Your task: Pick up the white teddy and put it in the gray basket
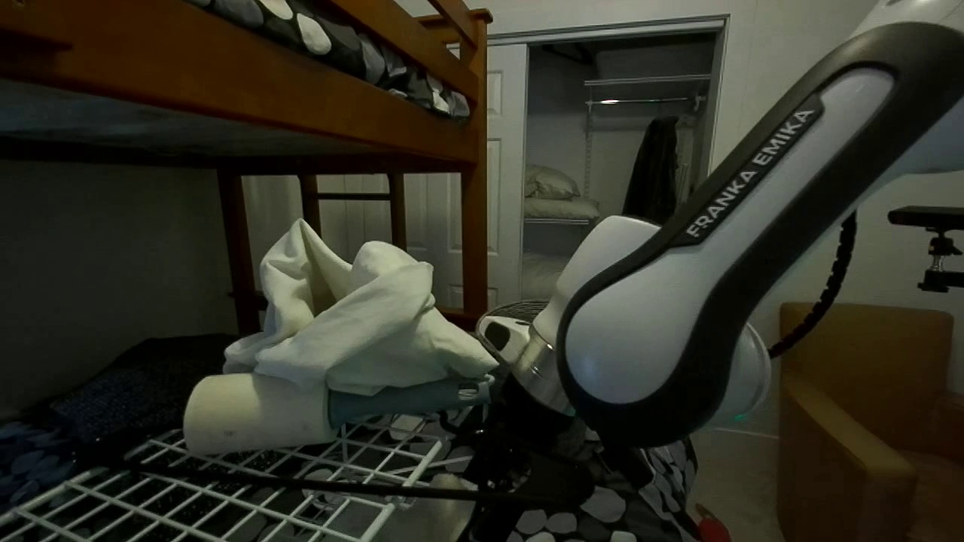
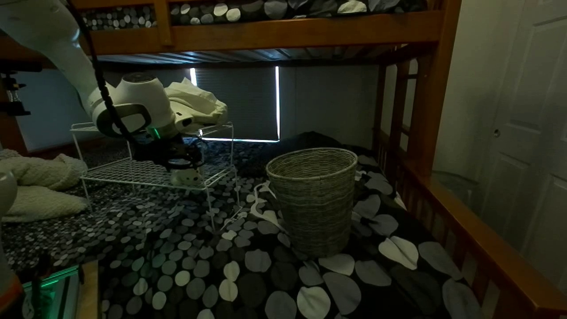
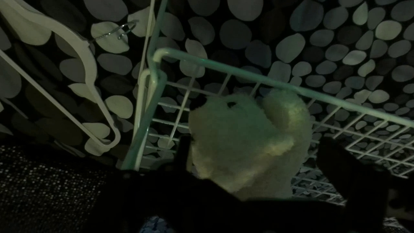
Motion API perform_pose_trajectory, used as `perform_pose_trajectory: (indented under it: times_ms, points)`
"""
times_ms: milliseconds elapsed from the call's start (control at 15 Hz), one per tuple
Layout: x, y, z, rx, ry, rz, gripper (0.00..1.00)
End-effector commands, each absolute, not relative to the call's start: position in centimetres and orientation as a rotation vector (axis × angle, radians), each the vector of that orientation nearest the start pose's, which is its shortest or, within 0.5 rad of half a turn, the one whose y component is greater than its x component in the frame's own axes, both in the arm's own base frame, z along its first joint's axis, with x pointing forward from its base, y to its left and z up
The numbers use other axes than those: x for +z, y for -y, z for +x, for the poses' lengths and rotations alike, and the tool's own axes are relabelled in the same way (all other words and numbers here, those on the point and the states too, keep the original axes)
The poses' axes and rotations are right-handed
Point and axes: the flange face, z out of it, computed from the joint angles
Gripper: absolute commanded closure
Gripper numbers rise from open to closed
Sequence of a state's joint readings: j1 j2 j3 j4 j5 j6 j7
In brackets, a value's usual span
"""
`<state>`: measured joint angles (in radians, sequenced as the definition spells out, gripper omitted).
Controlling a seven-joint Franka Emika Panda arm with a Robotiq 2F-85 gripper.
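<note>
The white teddy [image 2: 186, 177] sits at the near corner of the lower shelf of a white wire rack [image 2: 146, 175]. In the wrist view the teddy [image 3: 239, 139] has a dark nose and eye, and its lower part is hidden by the dark gripper body. My gripper [image 3: 255, 141] is open, with one finger on each side of the teddy; whether the left finger touches it I cannot tell. In an exterior view the gripper [image 2: 184, 159] is just above the teddy. The gray woven basket [image 2: 316, 212] stands upright on the bed, to the right of the rack.
A white cloth [image 1: 361, 324] and a white cylinder [image 1: 260, 414] lie on the rack's top shelf, close to the arm. A white hanger [image 3: 92, 77] lies between rack and basket. The bunk bed's wooden frame [image 2: 305, 35] is overhead; its side rail [image 2: 483, 239] is to the right of the basket.
</note>
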<state>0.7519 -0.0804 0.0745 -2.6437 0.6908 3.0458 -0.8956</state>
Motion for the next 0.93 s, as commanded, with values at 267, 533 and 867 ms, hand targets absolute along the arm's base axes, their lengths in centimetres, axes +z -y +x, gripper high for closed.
perform_pose_trajectory:
  times_ms: [267, 533, 867]
  points:
    - [30.0, -31.6, 37.1, -0.672, 1.476, -2.404, 0.65]
    - [29.5, -31.5, 36.9, -0.647, 1.483, -2.391, 0.92]
    - [30.0, -30.1, 34.3, -0.551, 1.523, -2.38, 0.98]
